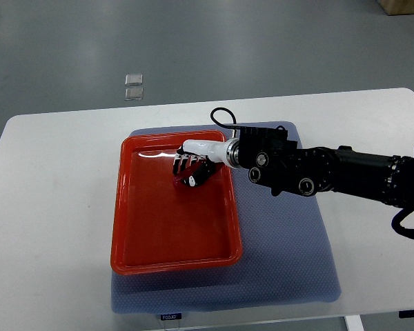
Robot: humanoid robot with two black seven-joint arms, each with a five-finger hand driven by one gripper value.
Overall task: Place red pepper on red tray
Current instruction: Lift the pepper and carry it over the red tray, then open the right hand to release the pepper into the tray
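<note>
A red tray lies on a blue-grey mat on the white table. My right hand reaches in from the right edge and hovers over the tray's upper right part. Its white-and-black fingers are curled around a red pepper, which shows only as dark red patches between them. The pepper sits low over the tray floor; I cannot tell whether it touches. My left arm does not show.
The blue-grey mat extends right of and below the tray. A black cable loop rises behind the wrist. Two small clear squares lie on the grey floor beyond the table's far edge.
</note>
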